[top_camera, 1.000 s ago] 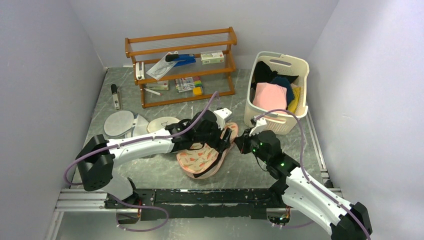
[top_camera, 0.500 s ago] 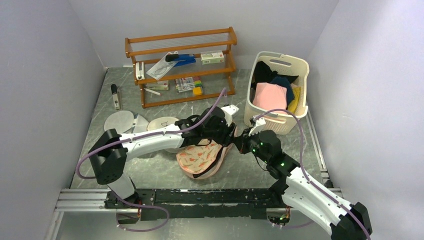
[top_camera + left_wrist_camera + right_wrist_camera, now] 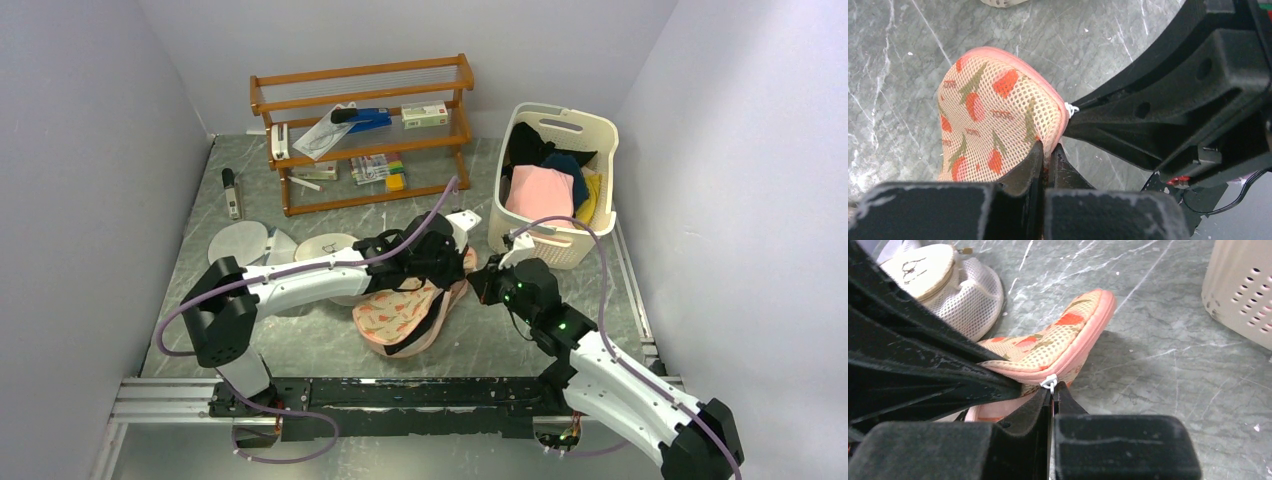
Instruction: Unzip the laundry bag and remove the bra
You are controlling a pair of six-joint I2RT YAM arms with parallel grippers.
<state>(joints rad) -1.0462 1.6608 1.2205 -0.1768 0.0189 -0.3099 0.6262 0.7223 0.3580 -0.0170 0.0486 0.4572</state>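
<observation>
While jaws grip laundry bag (image 3: 405,315), basket (image 3: 563,109) nearby

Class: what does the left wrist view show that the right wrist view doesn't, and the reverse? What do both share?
Left wrist only: the black cable by the table's edge. Right wrist only: the white mesh bag with the round cream top. Both: the peach-pink leafy mesh laundry bag with its pink trim, the cream perforated plastic basket, the small white zipper pull held by the right gripper, the left gripper pinching the trim, and the grey marble table.
</observation>
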